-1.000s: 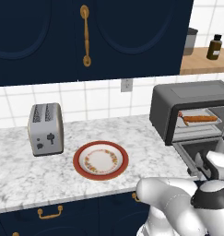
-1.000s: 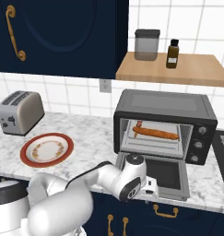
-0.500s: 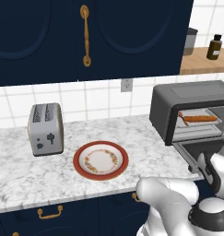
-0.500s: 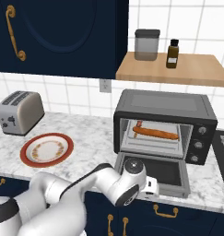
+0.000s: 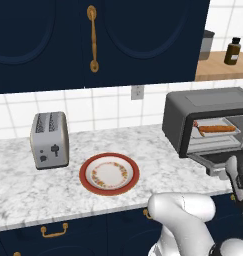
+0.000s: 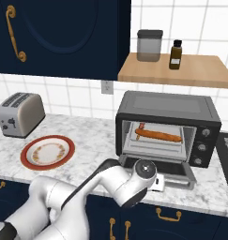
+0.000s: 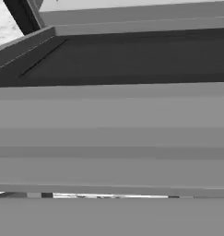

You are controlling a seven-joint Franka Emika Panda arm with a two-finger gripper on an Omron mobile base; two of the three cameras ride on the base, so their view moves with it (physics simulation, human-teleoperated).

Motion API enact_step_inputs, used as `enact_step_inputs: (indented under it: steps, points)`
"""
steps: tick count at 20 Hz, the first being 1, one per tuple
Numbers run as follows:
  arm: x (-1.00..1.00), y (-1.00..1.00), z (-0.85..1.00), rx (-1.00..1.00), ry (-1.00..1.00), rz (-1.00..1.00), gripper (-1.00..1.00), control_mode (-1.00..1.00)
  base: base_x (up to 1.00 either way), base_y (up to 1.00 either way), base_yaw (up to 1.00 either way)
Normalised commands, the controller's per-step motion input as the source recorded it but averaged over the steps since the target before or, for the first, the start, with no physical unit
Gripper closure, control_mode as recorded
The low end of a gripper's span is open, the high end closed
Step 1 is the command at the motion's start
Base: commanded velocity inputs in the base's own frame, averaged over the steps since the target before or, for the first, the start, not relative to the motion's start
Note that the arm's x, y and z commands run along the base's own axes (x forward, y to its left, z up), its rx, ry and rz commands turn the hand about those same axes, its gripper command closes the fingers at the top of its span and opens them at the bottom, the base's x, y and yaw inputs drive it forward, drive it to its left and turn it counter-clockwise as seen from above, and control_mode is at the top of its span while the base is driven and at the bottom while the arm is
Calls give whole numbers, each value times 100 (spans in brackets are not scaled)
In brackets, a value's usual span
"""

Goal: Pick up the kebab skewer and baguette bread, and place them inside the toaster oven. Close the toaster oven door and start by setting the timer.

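We see baguette bread [image 6: 158, 136] + kebab skewer [image 6: 140, 127] on rack inside toaster oven [image 6: 168, 127]; toaster oven door [image 6: 174, 169] dropped open. End effector [image 6: 158, 183] just below door's front edge, jaws released, holding nothing. Plate [image 6: 47, 152] on worktop [image 6: 87, 136].

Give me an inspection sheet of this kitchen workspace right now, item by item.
Surface: marble counter, mostly bare.
Job's things: baguette bread and kebab skewer on the rack inside the toaster oven; toaster oven door dropped open.
Clutter: empty plate; silver toaster.
Grippers: gripper low at the door's front edge, jaws open, holding nothing.
Cables: nothing seen.
Surroundings: navy cabinets; wooden shelf with canister and brown bottle.
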Motion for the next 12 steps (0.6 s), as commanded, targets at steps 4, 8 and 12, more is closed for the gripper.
enact_step_inputs:
  steps: [4, 8, 12]
  points:
    - [100, 46, 65, 0, -17, -7, -100, -100, 0, 0, 0]
    - [100, 49, 51, 0, -14, -6, -100, -100, 0, 0, 0]
    - [98, 48, 20, 0, -10, -6, -100, -100, 0, 0, 0]
